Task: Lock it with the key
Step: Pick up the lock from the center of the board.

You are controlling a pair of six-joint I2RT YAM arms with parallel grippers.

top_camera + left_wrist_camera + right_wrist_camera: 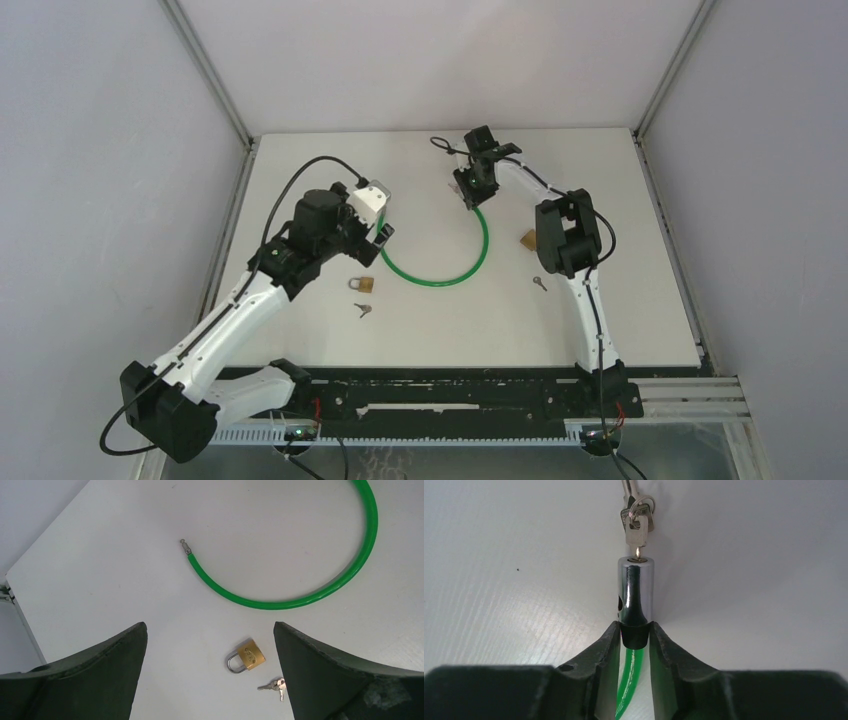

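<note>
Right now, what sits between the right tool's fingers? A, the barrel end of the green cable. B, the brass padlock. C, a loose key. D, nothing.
A: the right wrist view shows the right tool pinching the black collar under the chrome barrel of the green cable, a key in its end.

Green cable lock [440, 278], key [638, 530] in cylinder [635, 590]

The desk [590, 150] is plain white with faint streaks. The cable [280, 604] is glossy bright green. Its lock barrel [635, 587] is mirror chrome with a black collar, and the key bunch [638, 517] at its tip is silver. Toward the near edge, the padlock [251, 654] is brass-yellow with a silver shackle, next to silver loose keys [274, 685]. Toward the right edge, the second padlock [527, 238] is brass-coloured too.
</note>
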